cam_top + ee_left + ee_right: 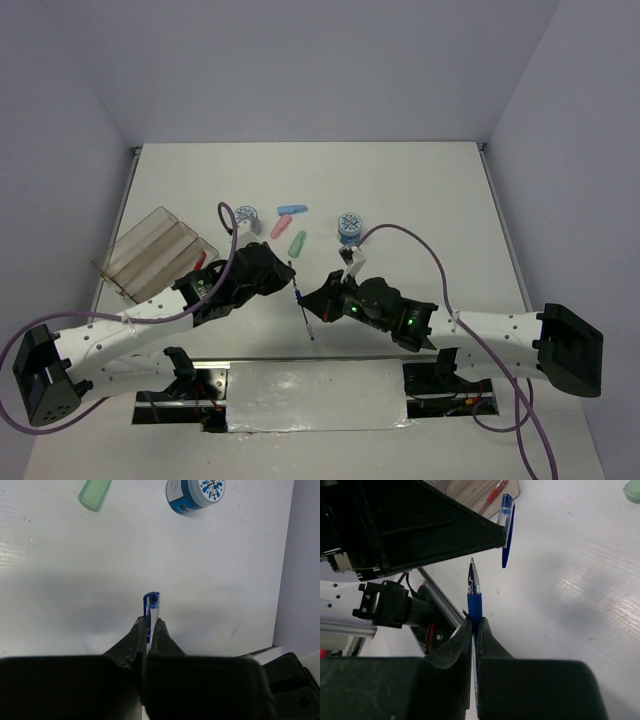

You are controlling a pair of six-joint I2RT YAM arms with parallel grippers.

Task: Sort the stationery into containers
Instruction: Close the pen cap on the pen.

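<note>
Over the worktop (420,190), top view: we list the left tool (288,272) and the right tool (312,298) nose to nose near the front edge. A blue pen (304,318) slants down from where they meet. The tray (150,250) lies well to the left. The unsorted pieces lie farther back: a tub (349,226), a second tub (247,214), and the blue capsule (292,210), pink capsule (281,227) and green capsule (297,242). The arms hide both grips, and only a red pen inside the tray can be made out from here.

Left wrist view: the left tool (150,622) is pinched fully together on the cap (152,605), clear with a blue clip, which stands out past the fingertips above bare worktop. The cap's lower end is buried between the fingers. The green capsule (95,492) and the tub (196,492) are cut off by the top edge.

Right wrist view: the right tool (474,625) is clamped tight on the blue pen (474,602), whose bare tip points toward the cap (506,525). The cap is held out by the left tool (497,530), near the tip but apart from it. We judge that each arm steadies one part so that pen and cap can be joined before storing. A corner of the tray (515,486) shows a red pen (490,495), but we cannot tell which compartment it is in.
</note>
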